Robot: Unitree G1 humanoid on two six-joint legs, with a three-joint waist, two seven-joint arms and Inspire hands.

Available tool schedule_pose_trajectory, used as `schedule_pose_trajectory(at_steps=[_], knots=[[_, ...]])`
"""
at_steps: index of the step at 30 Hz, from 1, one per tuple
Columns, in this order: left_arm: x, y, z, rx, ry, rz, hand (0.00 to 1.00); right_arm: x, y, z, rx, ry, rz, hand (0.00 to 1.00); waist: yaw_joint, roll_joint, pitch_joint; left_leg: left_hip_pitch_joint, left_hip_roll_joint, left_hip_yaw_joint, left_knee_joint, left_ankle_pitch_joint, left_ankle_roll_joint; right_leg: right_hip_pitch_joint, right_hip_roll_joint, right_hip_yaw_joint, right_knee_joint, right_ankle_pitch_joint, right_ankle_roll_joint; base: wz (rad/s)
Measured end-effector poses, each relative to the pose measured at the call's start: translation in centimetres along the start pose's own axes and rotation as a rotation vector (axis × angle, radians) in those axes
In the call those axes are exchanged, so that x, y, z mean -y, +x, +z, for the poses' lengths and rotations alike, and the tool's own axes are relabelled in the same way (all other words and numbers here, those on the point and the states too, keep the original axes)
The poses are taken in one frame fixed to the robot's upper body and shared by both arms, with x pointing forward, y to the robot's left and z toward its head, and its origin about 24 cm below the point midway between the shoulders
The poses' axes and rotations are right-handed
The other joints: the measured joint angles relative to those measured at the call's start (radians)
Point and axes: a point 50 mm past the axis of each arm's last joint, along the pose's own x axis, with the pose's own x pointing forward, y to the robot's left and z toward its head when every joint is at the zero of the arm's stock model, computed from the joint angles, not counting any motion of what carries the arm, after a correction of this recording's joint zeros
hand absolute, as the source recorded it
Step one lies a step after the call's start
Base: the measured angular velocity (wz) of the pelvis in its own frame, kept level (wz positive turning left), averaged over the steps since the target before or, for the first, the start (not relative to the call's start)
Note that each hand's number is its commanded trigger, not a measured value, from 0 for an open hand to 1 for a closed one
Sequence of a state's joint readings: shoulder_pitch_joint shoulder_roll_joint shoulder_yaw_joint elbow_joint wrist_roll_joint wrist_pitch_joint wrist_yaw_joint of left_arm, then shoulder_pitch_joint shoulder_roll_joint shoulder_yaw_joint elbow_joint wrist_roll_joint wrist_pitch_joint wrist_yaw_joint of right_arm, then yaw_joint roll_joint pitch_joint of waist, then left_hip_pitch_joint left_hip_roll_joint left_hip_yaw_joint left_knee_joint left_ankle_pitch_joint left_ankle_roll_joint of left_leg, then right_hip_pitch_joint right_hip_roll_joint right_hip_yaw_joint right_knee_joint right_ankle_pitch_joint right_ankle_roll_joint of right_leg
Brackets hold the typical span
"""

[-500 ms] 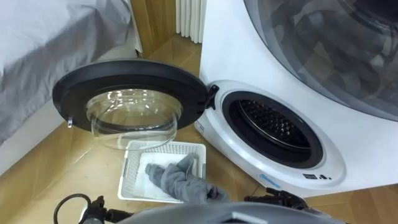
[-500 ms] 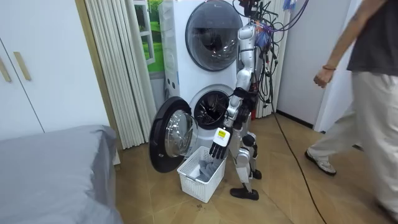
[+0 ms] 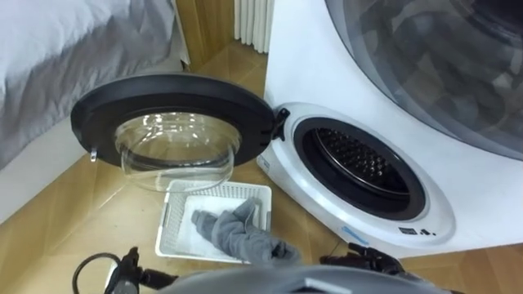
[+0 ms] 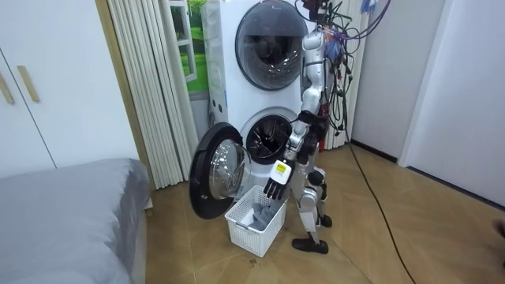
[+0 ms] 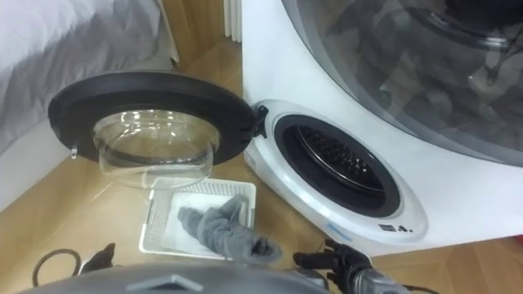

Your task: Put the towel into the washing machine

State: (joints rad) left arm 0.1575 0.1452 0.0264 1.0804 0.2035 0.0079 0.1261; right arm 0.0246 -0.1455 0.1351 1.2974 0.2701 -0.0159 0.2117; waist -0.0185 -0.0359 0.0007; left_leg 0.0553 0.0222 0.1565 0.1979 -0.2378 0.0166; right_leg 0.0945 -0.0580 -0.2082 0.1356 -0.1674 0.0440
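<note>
**Towel in the basket, machine door wide open**

I stand on the wooden floor (image 3: 73,216) right in front of the washing machine (image 3: 302,73), with its front on my right side and a white basket (image 3: 214,189) at my feet. The grey towel (image 3: 241,237) lies crumpled in that basket, bunched toward the edge nearest me, with one fold draped over the near rim. It is not yet in the machine.

The round door (image 3: 163,98) is swung fully open to my left, its black ring and clear bowl of glass hanging just above the far end of the basket. To the right of the hinge the drum (image 3: 359,159) gapes dark, its perforated metal wall showing inside. Above it sits a second machine with a large tinted window (image 3: 441,57).

My left hand (image 4: 276,186) hangs short of the basket, to the left of the towel and not touching it. Its fingers (image 4: 272,193) are straight, pointing down and holding nothing. My right hand (image 5: 343,263) shows low at the lower right of the eye views, near the base of the machine. It is dark and partly cut off, so I cannot tell how it is set.

A bed (image 3: 65,57) with a grey cover stands off to my left, well apart from the basket, and a pleated curtain (image 4: 146,87) hangs behind the door
</note>
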Motion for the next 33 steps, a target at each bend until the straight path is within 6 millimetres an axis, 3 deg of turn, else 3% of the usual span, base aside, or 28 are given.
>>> schedule_pose_trajectory(at_steps=[3, 6, 10, 11, 17, 20, 21, 23, 27, 29, 33], knots=[[0.2, 0.2, 1.5, 0.055, 0.091, -0.007, 0.0, -0.1, 0.0, 0.1, 0.013, -0.024, 0.007, 0.0, -0.002, 0.008, -0.0009, -0.026, 0.0, 0.003, 0.008, 0.0, 0.0, -0.024, -0.001, -0.004, 0.004, 0.0, 0.0, 0.0], [0.7, 0.5, 4.2, 0.142, 0.192, -0.015, 0.0, -0.3, 0.1, 0.9, 0.036, -0.044, 0.019, 0.0, -0.004, 0.014, 0.004, -0.066, 0.001, -0.005, 0.032, 0.001, 0.001, -0.064, -0.005, -0.006, 0.02, 0.0, 0.0, 0.03], [1.3, 0.6, 8.0, 0.272, 0.305, -0.029, 0.0, -0.5, 0.4, 3.2, 0.074, -0.128, 0.024, 0.0, -0.016, 0.019, 0.0094, -0.152, 0.001, -0.004, 0.048, 0.01, 0.007, -0.169, -0.01, 0.004, 0.073, 0.0, -0.001, -0.06], [1.6, 0.7, 9.3, 0.303, 0.346, -0.036, 0.0, -0.6, 0.4, 4.1, 0.092, -0.148, 0.024, 0.0, -0.022, 0.018, 0.0174, -0.183, 0.002, -0.005, 0.061, 0.013, 0.008, -0.206, -0.013, 0.005, 0.096, -0.001, -0.001, 0.0], [3.2, 0.2, 14.1, 0.431, 0.431, -0.074, 0.0, -1.6, 0.6, 8.5, 0.173, -0.266, 0.016, 0.0, -0.036, 0.025, 0.0419, -0.372, 0.003, -0.001, 0.146, 0.017, 0.017, -0.412, -0.03, 0.016, 0.207, -0.004, -0.007, -0.04], [3.1, 0.0, 15.8, 0.476, 0.441, -0.062, 0.0, -2.3, 0.5, 10.3, 0.22, -0.296, 0.013, 0.0, -0.035, 0.025, 0.0492, -0.453, 0.007, 0.005, 0.187, 0.017, 0.017, -0.5, -0.034, 0.019, 0.256, -0.008, -0.013, -0.05], [2.8, -0.2, 17.0, 0.503, 0.446, -0.049, 0.0, -2.5, 0.4, 11.2, 0.24, -0.309, 0.012, 0.0, -0.038, 0.026, 0.0636, -0.494, 0.01, 0.005, 0.208, 0.017, 0.017, -0.54, -0.036, 0.02, 0.276, -0.009, -0.015, 0.0], [2.4, -0.6, 19.2, 0.558, 0.468, -0.019, 0.0, -3.1, 0.2, 13.2, 0.291, -0.351, 0.004, 0.0, -0.044, 0.028, 0.0699, -0.585, 0.008, 0.006, 0.245, 0.022, 0.023, -0.638, -0.046, 0.021, 0.327, -0.02, -0.033, 0.04], [2.0, -1.5, 22.1, 0.646, 0.525, 0.038, 0.0, -4.4, -0.3, 15.7, 0.372, -0.428, 0.008, 0.0, -0.062, 0.029, 0.0804, -0.711, 0.02, 0.007, 0.319, 0.022, 0.023, -0.761, -0.046, 0.03, 0.397, -0.023, -0.045, 0.0], [1.8, -2.0, 23.6, 0.696, 0.551, 0.065, 0.0, -4.9, -0.7, 17.1, 0.415, -0.448, 0.013, 0.0, -0.068, 0.029, 0.0941, -0.766, 0.023, 0.007, 0.351, 0.021, 0.024, -0.818, -0.049, 0.034, 0.429, -0.023, -0.054, -0.05], [0.9, -3.3, 26.8, 0.801, 0.599, 0.145, 0.0, -6.0, -1.5, 19.1, 0.518, -0.467, 0.022, 0.0, -0.079, 0.028, 0.096, -0.942, 0.037, 0.009, 0.465, 0.014, 0.03, -0.992, -0.06, 0.043, 0.534, -0.039, -0.077, 0.02]])
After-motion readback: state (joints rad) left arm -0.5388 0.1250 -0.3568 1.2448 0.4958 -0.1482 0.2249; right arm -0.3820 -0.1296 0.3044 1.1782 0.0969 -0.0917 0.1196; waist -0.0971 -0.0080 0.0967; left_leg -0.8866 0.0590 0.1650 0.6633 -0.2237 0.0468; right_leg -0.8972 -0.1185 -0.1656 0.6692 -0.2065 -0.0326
